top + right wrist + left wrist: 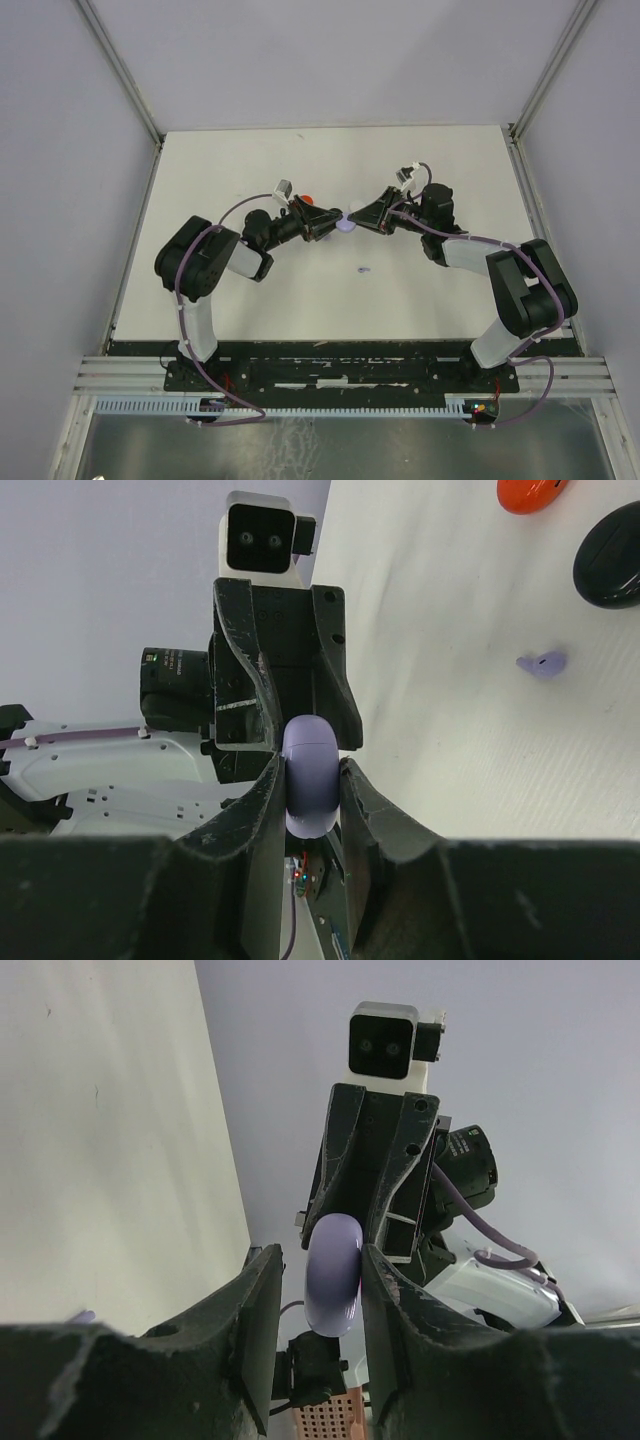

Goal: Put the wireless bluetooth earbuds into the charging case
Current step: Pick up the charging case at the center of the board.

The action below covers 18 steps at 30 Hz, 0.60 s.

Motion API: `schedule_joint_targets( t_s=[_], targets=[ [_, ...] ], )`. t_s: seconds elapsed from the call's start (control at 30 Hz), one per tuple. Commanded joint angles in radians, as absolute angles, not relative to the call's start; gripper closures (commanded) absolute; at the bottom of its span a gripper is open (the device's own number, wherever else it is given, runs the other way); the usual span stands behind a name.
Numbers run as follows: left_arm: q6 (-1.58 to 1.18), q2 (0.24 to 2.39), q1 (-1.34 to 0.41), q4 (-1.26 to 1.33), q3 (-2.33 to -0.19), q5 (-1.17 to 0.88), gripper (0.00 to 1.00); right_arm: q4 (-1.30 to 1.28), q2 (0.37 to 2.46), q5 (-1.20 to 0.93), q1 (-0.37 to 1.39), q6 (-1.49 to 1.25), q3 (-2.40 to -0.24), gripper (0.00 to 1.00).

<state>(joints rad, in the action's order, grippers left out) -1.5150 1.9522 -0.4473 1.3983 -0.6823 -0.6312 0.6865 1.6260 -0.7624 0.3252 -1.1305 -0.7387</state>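
A lavender charging case (346,224), closed and seen edge-on, hangs above the table middle between both grippers, which face each other tip to tip. My right gripper (312,764) is shut on the case (311,775), one finger pressing each flat side. My left gripper (316,1252) reaches around the case's other end (334,1275). The case touches the left gripper's right finger (385,1290), and a gap shows at the other finger, so those jaws stand open. Two lavender earbuds lie loose on the table (364,269), nearer the arm bases.
A red case (530,492) and a black case (610,555) lie on the white table beyond the earbuds; the red one (307,199) shows behind the left arm. Grey walls close the table's left, right and back sides.
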Motion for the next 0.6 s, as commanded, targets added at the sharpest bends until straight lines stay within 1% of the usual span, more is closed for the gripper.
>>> schedule_joint_targets(
  t_s=[0.0,0.23,0.33,0.43,0.57],
  targets=[
    [-1.453,1.917,-0.451,1.396,-0.705,-0.661,0.57,0.737,1.605,-0.782,0.322,-1.108,-0.785,0.89],
    [-1.471,1.912,-0.449,1.428,-0.700,-0.660,0.58,0.742,1.618,-0.789,0.322,-1.106,-0.783,0.89],
    [-1.479,1.913,-0.448,1.446,-0.698,-0.661,0.62,0.741,1.621,-0.790,0.322,-1.105,-0.781,0.89],
    [-1.486,1.913,-0.449,1.460,-0.698,-0.665,0.67,0.745,1.627,-0.790,0.322,-1.106,-0.782,0.89],
    [-1.489,1.911,-0.448,1.468,-0.698,-0.671,0.71,0.757,1.636,-0.790,0.321,-1.112,-0.782,0.89]
  ],
)
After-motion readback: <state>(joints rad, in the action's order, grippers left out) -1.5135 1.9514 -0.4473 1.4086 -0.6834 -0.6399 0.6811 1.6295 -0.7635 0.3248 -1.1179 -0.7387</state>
